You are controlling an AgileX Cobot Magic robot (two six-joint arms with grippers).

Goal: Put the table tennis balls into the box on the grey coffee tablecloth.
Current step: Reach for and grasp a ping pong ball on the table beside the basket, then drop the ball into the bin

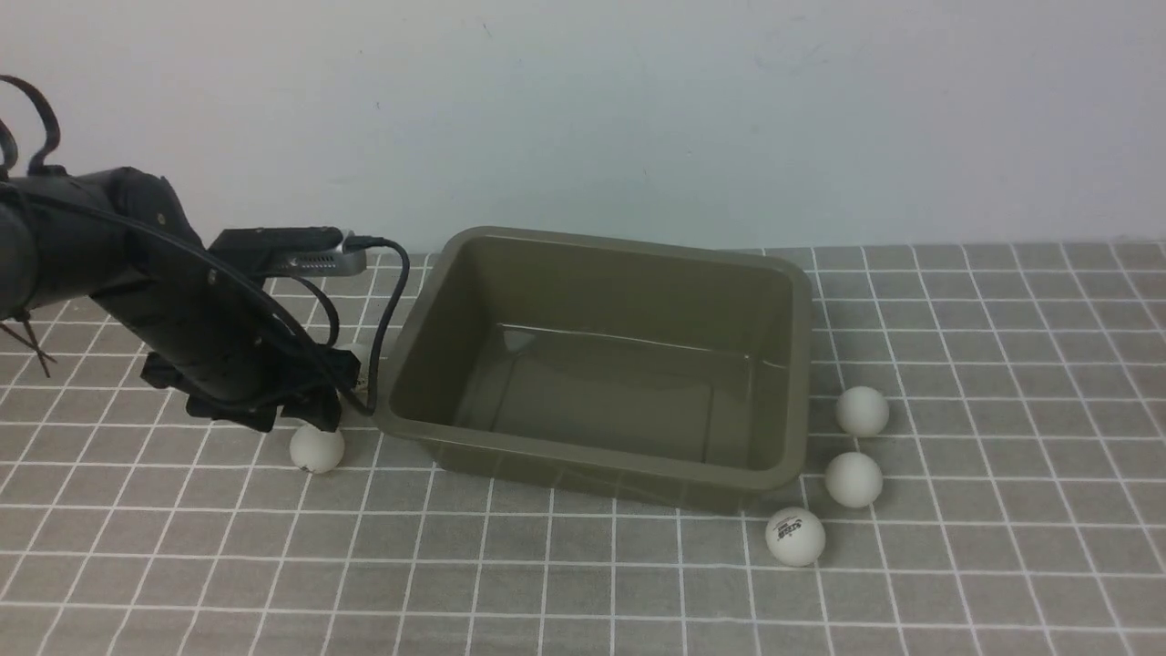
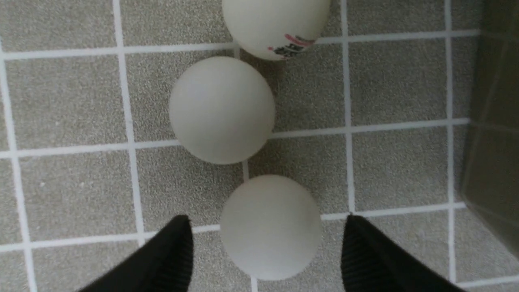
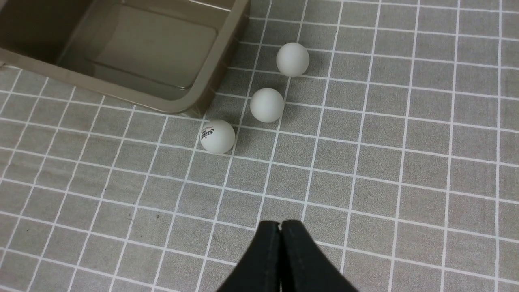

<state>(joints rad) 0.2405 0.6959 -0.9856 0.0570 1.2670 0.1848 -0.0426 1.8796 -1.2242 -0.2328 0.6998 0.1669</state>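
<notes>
The right gripper is held clenched and empty above bare tablecloth. Beyond it, three table tennis balls are laid in a row beside the near right corner of the box. At the box's left side three more are lined up on the cloth. One of them, the straddled ball, is flanked by the left gripper. Its jaws are spread with a gap on each side, so nothing is grasped. The box is seen empty.

Should the jaws be closed off centre, the ball is likely to be squeezed out and rolled away. The neighbouring ball, set just beside it, may also be knocked.

No long axis or heading is presented by a round ball. The box's long axis is run left to right across the front view, with the opening upward.
</notes>
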